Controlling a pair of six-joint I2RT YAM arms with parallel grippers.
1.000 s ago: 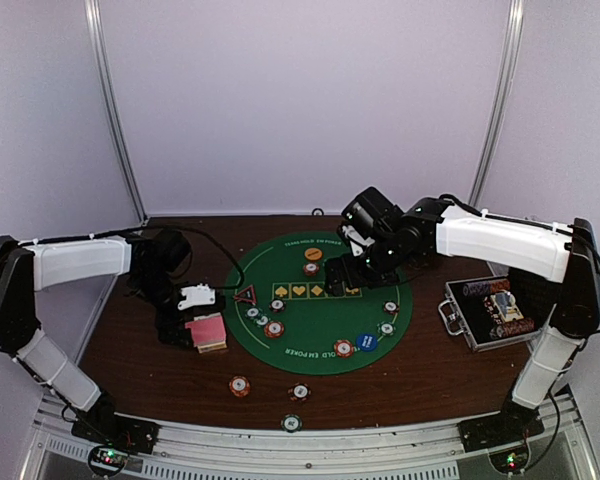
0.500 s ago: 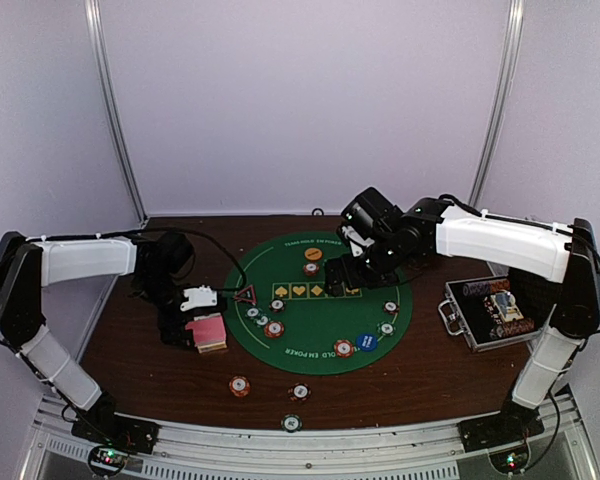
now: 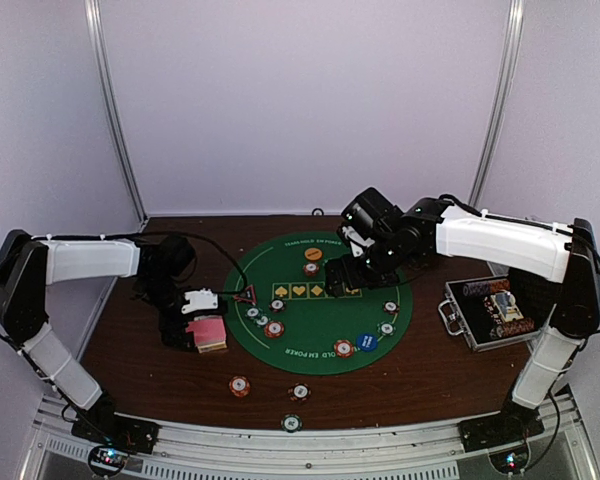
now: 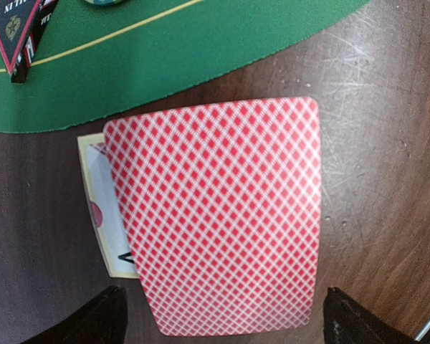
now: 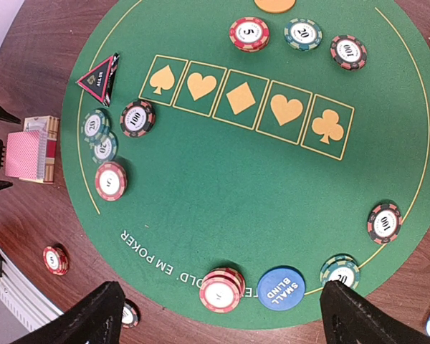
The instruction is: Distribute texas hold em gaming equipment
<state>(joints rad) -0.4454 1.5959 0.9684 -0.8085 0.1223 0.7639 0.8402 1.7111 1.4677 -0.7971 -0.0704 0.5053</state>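
A deck of pink-backed cards (image 4: 215, 215) lies on the wooden table just left of the green mat (image 3: 320, 318). Its top card is skewed over a face-up card (image 4: 100, 215). My left gripper (image 4: 226, 324) is open and hovers over the deck (image 3: 208, 332), with a fingertip (image 4: 100, 319) on each side. My right gripper (image 5: 222, 319) is open and empty, high above the mat (image 5: 222, 208). On the mat lie the red-black triangle marker (image 5: 100, 79), a blue "small blind" disc (image 5: 283, 287), an orange disc (image 5: 275, 3), a red chip stack (image 5: 222, 289) and several single chips.
An open metal-edged black case (image 3: 490, 310) stands on the table right of the mat. Three loose chips lie off the mat near the front edge: a red one (image 3: 240, 385), a dark one (image 3: 300, 392) and a green one (image 3: 292, 423).
My left arm has shifted very slightly to the right over the deck. The right arm and the chips have not moved.
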